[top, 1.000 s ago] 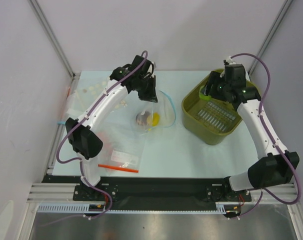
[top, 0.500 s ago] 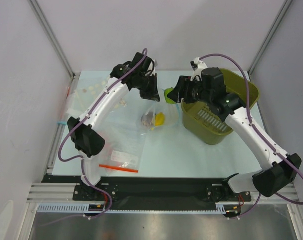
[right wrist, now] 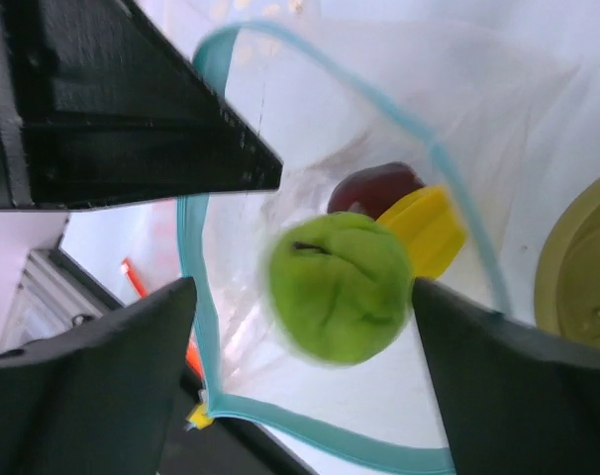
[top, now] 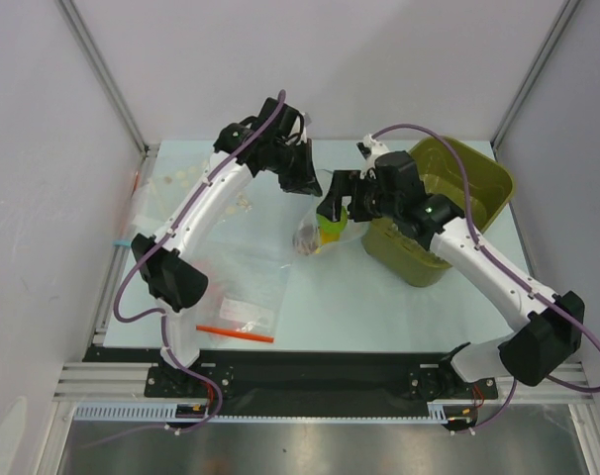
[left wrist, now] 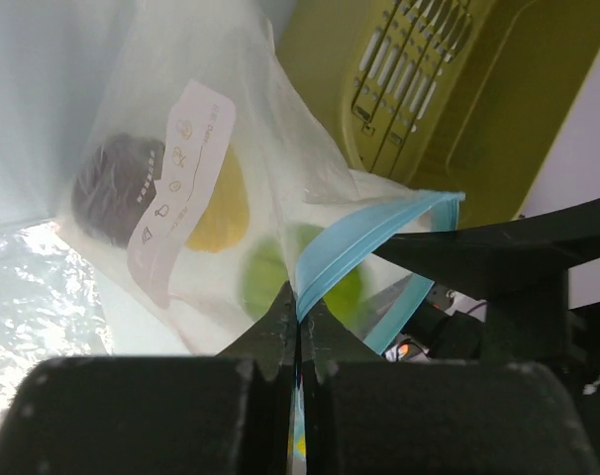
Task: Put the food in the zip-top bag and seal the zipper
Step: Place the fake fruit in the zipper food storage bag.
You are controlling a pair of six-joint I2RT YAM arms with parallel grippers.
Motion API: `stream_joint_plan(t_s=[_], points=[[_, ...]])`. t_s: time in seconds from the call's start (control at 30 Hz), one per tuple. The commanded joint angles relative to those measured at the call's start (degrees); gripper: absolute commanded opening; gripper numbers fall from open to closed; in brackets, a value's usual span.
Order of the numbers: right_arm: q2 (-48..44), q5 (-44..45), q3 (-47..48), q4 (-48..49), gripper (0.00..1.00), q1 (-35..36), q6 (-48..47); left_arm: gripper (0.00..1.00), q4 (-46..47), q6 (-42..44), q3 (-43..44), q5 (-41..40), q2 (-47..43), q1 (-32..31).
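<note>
Zip-top bag (top: 313, 230) sits mid-surface (top: 379, 297), just left of an olive bin (top: 424, 265). The left fingers (top: 302, 181) lift its rim so the mouth faces up under the right fingers (top: 332, 203). Left wrist: fingers clamped together on the blue zipper (left wrist: 369, 242); the long axis runs away to the dark red fruit (left wrist: 107, 188) and yellow fruit (left wrist: 219, 203). Right wrist: fingers apart, green fruit (right wrist: 340, 287) within the open mouth.

No text, brand or number is legible in any view. The zip-top bag (left wrist: 270, 168) carries a white label strip (left wrist: 176, 193) with a column of small round pictograms and a line of fine print, too small to read. A second clear bag (top: 249, 285) bears a printed patch (top: 243, 310), also unreadable.
</note>
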Motion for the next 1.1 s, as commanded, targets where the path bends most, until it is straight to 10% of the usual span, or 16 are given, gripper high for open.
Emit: stream_joint_plan(t_s=[0.0,0.6,1.07], points=[[-1.0,4.8,0.9,-0.4,1.0,2.2,0.8,0.0,0.7,-2.2,3.2,2.5,-2.1,-0.1],[-14.7,21.9,-4.4,-15.6,0.72,3.1,14.5,0.0,2.1,1.2,-0.8,-1.0,-5.2,-0.1],[-6.6,21.2,-3.2,-13.6,0.59,3.0,18.0,0.0,8.9,-0.5,-14.9,0.0,-15.4,-1.4]])
